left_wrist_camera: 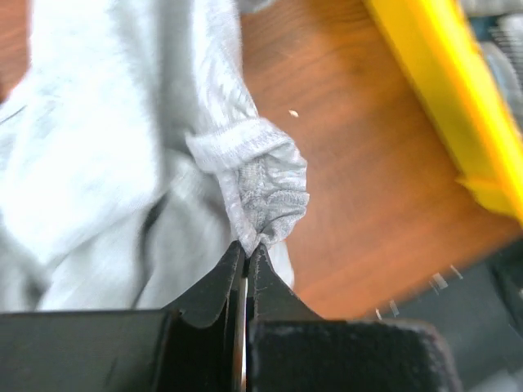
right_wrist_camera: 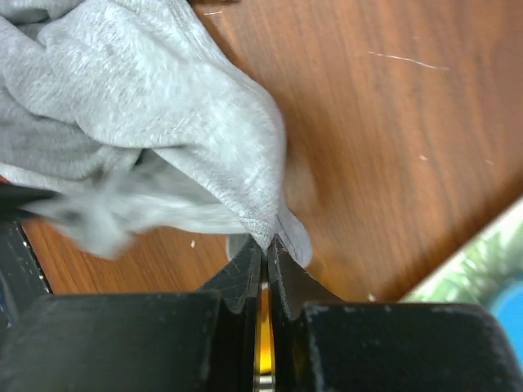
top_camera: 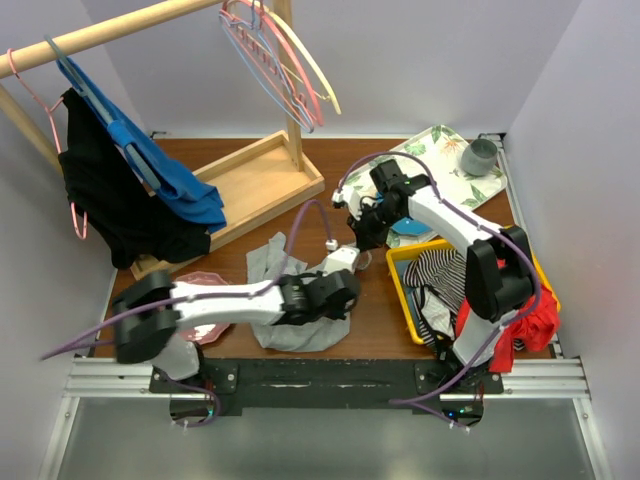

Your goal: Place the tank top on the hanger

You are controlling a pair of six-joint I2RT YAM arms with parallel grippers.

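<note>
While pinching tank top [top_camera: 300,335] fabric in both left and right jaws at near-centre desk [top_camera: 370,310], judged at lift-and-spread step; next: open neckline, fetch hanger [top_camera: 268,88] off far rail [top_camera: 100,35].

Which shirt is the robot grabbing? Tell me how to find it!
Find the brown wooden table, then the yellow bin of clothes on it. Just left of the bin lies the crumpled tank top, pinched by the left gripper and the right gripper. It is plain light grey, unlike the striped garment and the red garment at the bin.
</note>
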